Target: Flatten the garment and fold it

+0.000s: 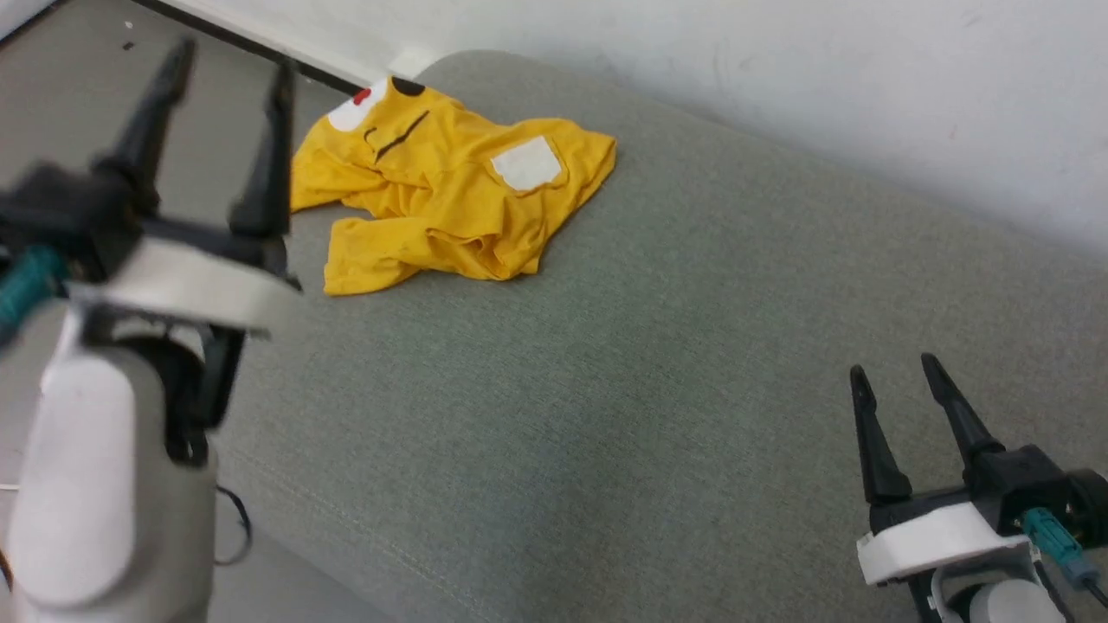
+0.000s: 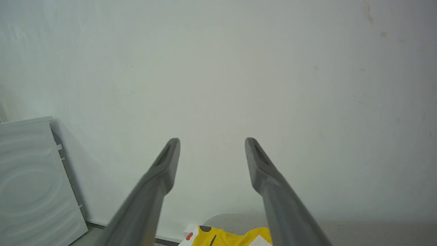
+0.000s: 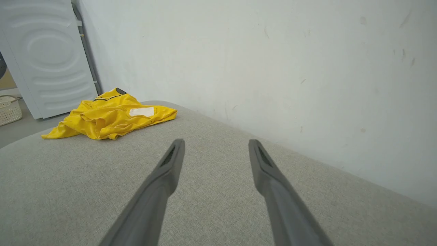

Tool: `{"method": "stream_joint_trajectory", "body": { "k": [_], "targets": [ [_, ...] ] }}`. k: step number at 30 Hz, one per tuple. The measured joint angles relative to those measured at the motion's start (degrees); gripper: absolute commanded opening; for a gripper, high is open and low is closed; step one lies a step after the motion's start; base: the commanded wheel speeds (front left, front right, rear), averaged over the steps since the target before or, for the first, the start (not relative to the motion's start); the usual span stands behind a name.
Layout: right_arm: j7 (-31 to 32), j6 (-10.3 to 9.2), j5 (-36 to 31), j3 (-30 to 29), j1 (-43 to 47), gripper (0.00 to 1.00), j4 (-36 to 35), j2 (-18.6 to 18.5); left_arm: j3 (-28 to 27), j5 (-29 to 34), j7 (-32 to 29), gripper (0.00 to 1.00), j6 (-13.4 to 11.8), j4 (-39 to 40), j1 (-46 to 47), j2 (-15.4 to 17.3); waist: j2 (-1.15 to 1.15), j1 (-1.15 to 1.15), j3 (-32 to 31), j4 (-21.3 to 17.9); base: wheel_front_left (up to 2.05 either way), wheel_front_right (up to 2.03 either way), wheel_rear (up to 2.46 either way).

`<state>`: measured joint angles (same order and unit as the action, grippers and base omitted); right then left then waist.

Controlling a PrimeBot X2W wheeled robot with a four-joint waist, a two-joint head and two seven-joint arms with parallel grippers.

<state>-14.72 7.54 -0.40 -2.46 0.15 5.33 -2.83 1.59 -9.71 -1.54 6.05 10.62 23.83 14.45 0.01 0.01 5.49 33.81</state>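
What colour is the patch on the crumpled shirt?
White: the patch stands out on the yellow garment. The head view shows it best.

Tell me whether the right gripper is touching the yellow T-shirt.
Apart. Right wrist view shows bare grey cushion between the right gripper and the T-shirt.

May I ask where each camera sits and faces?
Head view: on the head, looking down at the grey cushion and the garment; left gripper raised, right gripper lower right, both open.
Left wrist view: faces the white wall between its own fingers; garment at bottom edge.
Right wrist view: looks low along the cushion to the garment, past its own fingers.
Shared: all three show the garment.
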Motion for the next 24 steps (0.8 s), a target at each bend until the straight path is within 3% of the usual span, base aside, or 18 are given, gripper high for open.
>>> {"method": "stream_joint_trajectory", "body": {
  "k": [4,11,17,24],
  "targets": [
    [1.2,0.0,-2.1,0.3,-1.4,1.0,-2.7,0.0,-0.6,-5.0,-4.6,1.0,0.5,-7.9,9.2,1.7,0.0,0.01,2.6,-0.9,0.0,0.0,0.0],
    [5.6,0.0,-6.9,2.4,-4.2,1.0,-10.5,0.0,1.1,-15.1,-12.7,1.0,1.0,-23.1,19.6,7.7,0.0,0.01,8.2,-3.4,0.0,0.0,0.0],
    [8.1,0.0,-9.0,4.9,-6.2,1.0,-14.6,0.1,7.3,-24.2,-22.3,1.0,1.0,-33.1,23.7,13.2,-0.01,0.01,13.1,-6.4,0.0,0.0,0.0],
    [9.9,0.0,-10.8,6.3,-7.0,1.0,-17.2,0.1,9.9,-33.2,-28.9,1.0,1.1,-41.1,25.9,14.9,-0.01,0.0,17.7,-10.6,0.0,0.0,0.0]
  ]
}}
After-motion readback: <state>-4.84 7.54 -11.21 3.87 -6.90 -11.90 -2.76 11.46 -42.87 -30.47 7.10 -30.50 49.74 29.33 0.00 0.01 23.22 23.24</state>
